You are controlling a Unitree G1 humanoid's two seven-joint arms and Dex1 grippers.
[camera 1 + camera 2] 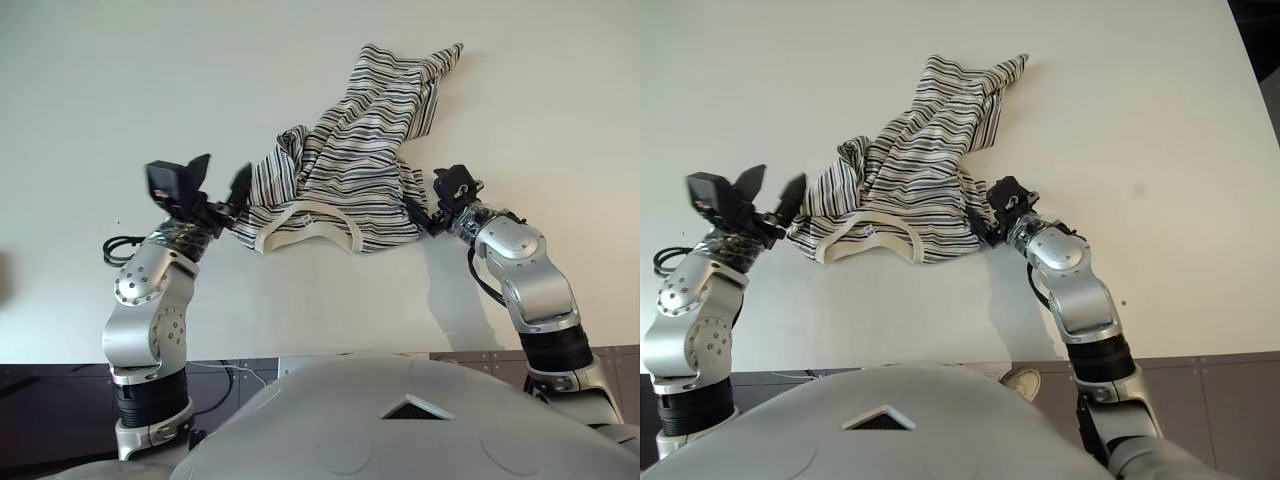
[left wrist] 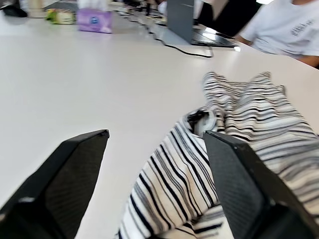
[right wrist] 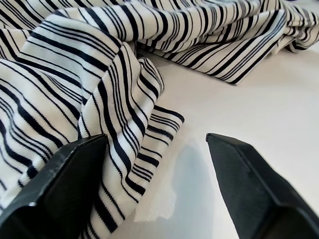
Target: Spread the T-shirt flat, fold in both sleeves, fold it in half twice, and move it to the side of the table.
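A crumpled black-and-white striped T-shirt [image 1: 340, 165] lies in the middle of the white table [image 1: 100, 90], cream collar [image 1: 305, 228] toward me and one part trailing to the far right. At the shirt's left edge, beside the collar, my left gripper [image 1: 220, 180] stands open, with the striped cloth [image 2: 259, 124] just ahead of its fingers [image 2: 65, 179]. My right gripper [image 1: 980, 222] is open at the shirt's right edge. A fold of the fabric [image 3: 75, 89] lies against one of its fingers [image 3: 60, 189], while bare table is in front of the other.
The table's near edge [image 1: 330, 355] runs just in front of my body. At the far side, the left wrist view shows a laptop [image 2: 187, 25], a purple tissue box [image 2: 92, 21] and a seated person in a white shirt [image 2: 284, 30]. Wide bare table surrounds the shirt.
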